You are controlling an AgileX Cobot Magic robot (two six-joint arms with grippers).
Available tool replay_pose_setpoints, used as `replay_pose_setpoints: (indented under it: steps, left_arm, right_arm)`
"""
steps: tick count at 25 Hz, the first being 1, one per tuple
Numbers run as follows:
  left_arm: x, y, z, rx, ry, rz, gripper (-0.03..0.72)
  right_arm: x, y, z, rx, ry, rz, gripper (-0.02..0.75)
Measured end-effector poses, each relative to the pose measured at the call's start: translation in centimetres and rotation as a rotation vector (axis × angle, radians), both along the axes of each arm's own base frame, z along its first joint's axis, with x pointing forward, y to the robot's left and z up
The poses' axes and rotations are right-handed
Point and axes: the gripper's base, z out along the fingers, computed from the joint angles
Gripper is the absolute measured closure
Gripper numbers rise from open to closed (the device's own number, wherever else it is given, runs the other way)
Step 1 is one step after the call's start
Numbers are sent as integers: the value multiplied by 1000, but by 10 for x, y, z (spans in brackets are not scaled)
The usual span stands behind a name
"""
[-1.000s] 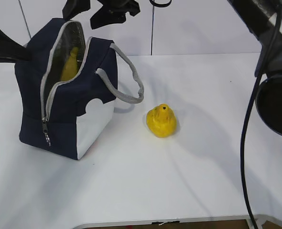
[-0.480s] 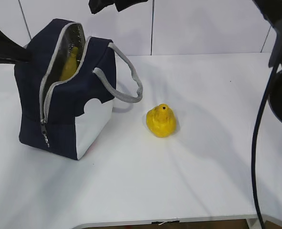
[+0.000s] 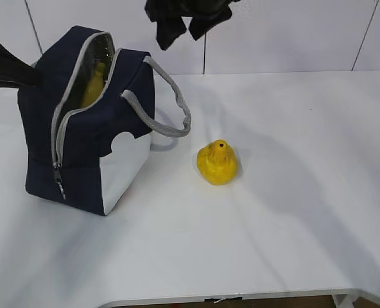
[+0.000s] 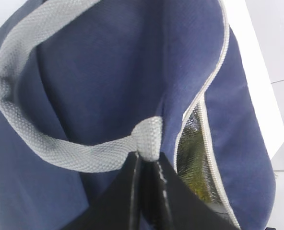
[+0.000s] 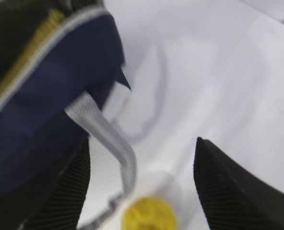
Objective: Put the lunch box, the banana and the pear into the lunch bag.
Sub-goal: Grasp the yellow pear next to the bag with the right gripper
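Pear outside bag; banana (image 3: 94,85) inside.
We find the left hand (image 4: 144,165) pinching the lunch bag's (image 3: 122,119) handle, the right hand (image 3: 189,25) spread empty above, the pear (image 3: 217,163) on the counter (image 3: 273,212).

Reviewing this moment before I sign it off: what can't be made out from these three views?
- Lunch box: not visible anywhere; the lunch bag walls would hide it if inside.
- Banana: only its upper part shows through the opening in the exterior view.
- Pear: blurred and cut by the bottom edge in the right wrist view.
- Left gripper: shut on the handle; its arm is cut off at the exterior view's left edge.
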Motion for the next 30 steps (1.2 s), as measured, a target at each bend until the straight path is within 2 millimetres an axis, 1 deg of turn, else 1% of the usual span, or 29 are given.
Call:
replay_pose_setpoints:
  steps: [7, 9, 12, 19, 24, 26, 28, 30]
  left_arm:
    - [0, 0, 0, 4, -1, -2, 692]
    - [0, 0, 0, 4, -1, -2, 692]
    - [-1, 1, -1, 16, 1, -7, 692]
    - [-3, 4, -7, 80, 60, -1, 692]
    - [-3, 6, -8, 90, 65, 3, 692]
    - [-3, 6, -8, 92, 66, 5, 692]
    - [-3, 6, -8, 94, 67, 6, 692]
    - [-3, 6, -8, 94, 69, 8, 692]
  right_arm:
    - [-30, -30, 13, -156, 21, -66, 190]
    - [-39, -38, 18, -166, 26, -118, 190]
    - [-47, -44, 16, -159, 59, -175, 190]
    - [-52, -39, -14, -129, 197, -196, 190]
    - [-56, -40, -40, -156, 280, -207, 190]
    - [-57, -40, -47, -168, 302, -208, 190]
    - [-56, -40, -53, -176, 314, -209, 190]
    - [-52, -38, -62, -186, 332, -208, 190]
